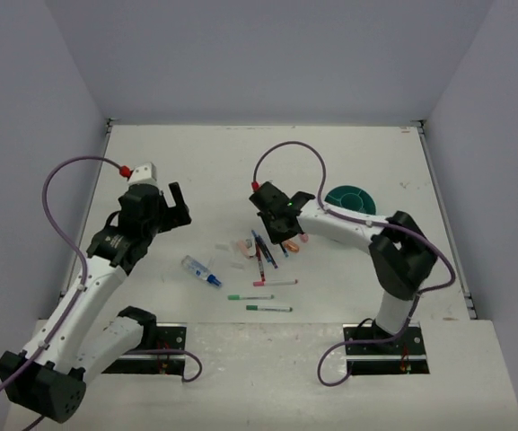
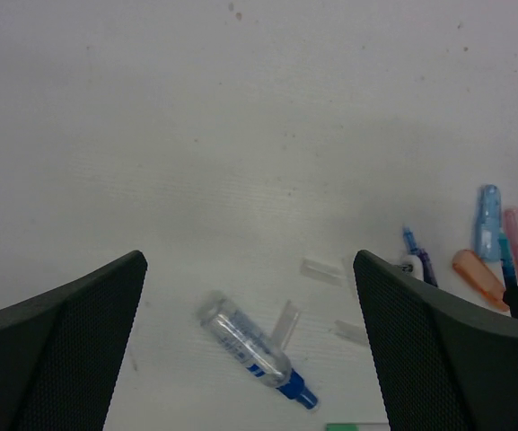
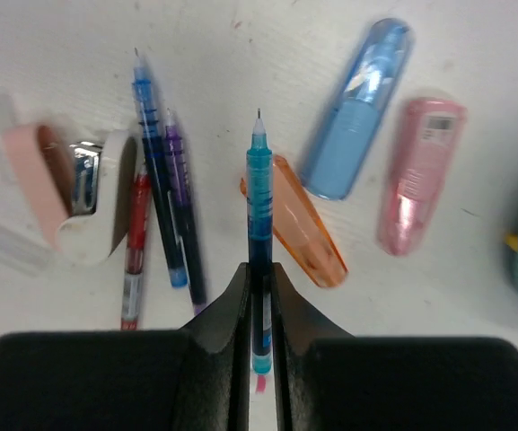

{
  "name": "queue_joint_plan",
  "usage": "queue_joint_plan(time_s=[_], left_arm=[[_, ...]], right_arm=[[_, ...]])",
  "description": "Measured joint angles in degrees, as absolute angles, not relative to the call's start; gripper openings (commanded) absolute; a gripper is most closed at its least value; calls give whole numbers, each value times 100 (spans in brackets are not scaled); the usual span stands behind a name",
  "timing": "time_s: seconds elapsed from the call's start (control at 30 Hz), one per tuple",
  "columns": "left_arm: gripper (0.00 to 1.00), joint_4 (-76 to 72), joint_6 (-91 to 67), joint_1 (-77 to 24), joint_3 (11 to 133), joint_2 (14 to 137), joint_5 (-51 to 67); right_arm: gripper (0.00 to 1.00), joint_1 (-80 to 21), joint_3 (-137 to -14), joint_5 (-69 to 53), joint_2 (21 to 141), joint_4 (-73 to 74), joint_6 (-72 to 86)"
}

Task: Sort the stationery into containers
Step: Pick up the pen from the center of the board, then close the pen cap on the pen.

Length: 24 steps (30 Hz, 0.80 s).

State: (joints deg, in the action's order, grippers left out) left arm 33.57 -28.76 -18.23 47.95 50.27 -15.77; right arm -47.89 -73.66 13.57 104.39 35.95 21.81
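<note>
The right gripper [image 3: 259, 274] pinches a teal pen [image 3: 259, 180] above the orange highlighter [image 3: 305, 235] — the left gripper [image 2: 250, 269] hangs spread wide over the clear tube [image 2: 245, 338].

Far table [image 1: 241, 153]: wide open room.
Pile of pens and highlighters [image 1: 263, 253]: packed close (some touching), tight gaps.
Over pile: right gripper [image 1: 284, 236] pinching a teal pen [image 3: 259, 189].
Teal cup [image 1: 329, 196]: right arm crosses its near edge.
Tube [image 1: 201, 269]: open room on its left.
</note>
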Motion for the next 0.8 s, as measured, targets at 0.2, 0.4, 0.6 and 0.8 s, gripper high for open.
queue_joint_plan(time_s=[0.2,0.4,0.6,0.8], left_arm=[[100,3425,-4427,-4049,5234,6057,-2692],[100,3848,-5908,-5763,5708,7737,-3454],[74,4721,-6834,-5788,6611,9346,-3786],[41,5317,-7407,-5702,6963,9877,-3875]], right_arm=[[0,-4607,-7327,1735,8328,3704,2190],[0,-4336,-6817,1993,7496,3670,2238],[0,-4191,-6154,1985,6989,3788,2244],[0,-4034,-5991,1977,6601,3777,2230]])
